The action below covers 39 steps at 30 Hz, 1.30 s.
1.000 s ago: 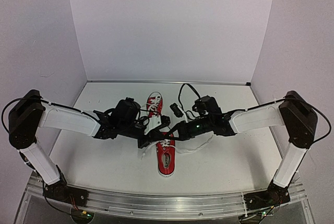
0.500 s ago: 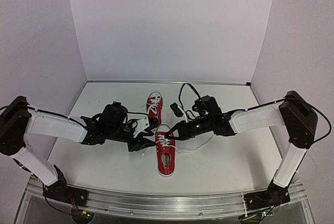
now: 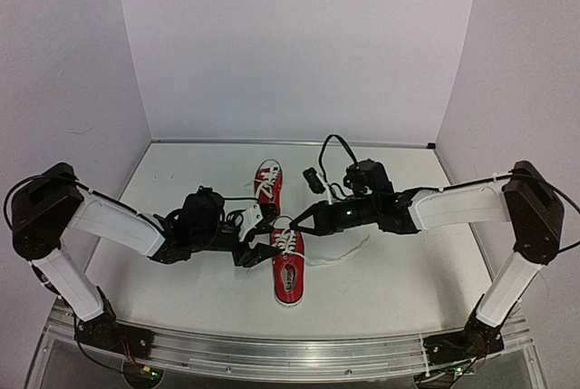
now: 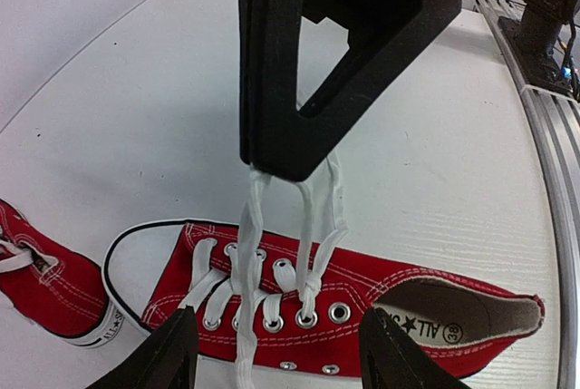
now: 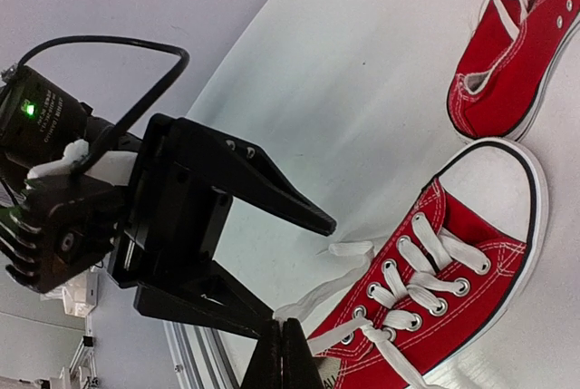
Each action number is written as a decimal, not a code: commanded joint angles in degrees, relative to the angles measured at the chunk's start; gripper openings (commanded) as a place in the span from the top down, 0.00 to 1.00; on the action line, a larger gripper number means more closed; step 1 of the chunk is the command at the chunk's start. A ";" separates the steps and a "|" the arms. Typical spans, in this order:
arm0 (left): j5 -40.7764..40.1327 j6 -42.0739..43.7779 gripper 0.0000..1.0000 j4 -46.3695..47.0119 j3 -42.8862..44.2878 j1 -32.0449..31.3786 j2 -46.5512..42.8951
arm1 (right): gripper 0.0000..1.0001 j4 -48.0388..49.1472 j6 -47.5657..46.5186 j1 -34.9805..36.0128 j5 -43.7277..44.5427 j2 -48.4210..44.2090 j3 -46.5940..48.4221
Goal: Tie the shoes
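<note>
Left jaws: standing wide apart, gripping nothing. In my left wrist view their two fingers [image 4: 163, 357] sit above the near shoe [image 3: 287, 273], one on each side of its eyelet rows. No contact with the shoe can be seen.

Right jaws: closed to a point on the white laces [image 4: 251, 217] of that same shoe. Several strands run up from the upper eyelets into the pinch, which hangs just above the tongue. I cannot tell how many strands are actually clamped.

Near shoe: red canvas, sole down on the white surface [image 3: 408, 271], between my two arms. Its toe points to the far wall and its heel opening faces my bases. The lacing is threaded through the eyelets. A loose lace end [image 3: 346, 250] trails on the surface to the shoe's right.

Far shoe [image 3: 268, 180]: sole down, just beyond the near shoe's toe cap and slightly left of it. Whether the two touch, I cannot tell. Its laces lie across the tongue; whether they are knotted, I cannot tell.
</note>
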 commanded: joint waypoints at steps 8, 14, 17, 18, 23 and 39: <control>1.17 -2.27 0.52 8.48 5.93 -1.97 6.57 | 1.00 1.32 0.45 -0.30 0.84 -1.65 -0.43; 0.97 -1.66 0.67 7.92 6.87 -2.16 7.11 | 1.00 1.24 0.64 -0.52 1.25 -1.74 -0.56; 0.89 -0.87 0.71 6.73 7.79 -2.65 7.70 | 1.00 1.20 0.79 -0.77 1.58 -1.77 -0.59; 0.78 -0.47 0.72 6.13 8.12 -2.93 7.96 | 1.00 1.16 0.87 -0.85 1.75 -1.82 -0.62; 0.32 0.54 0.73 5.79 8.33 -3.99 8.58 | 1.00 1.15 1.14 -1.15 2.21 -1.91 -0.85; -1.66 0.66 1.00 7.30 7.13 -4.44 8.87 | 0.63 -7.64 1.76 -2.07 11.78 -6.79 -3.55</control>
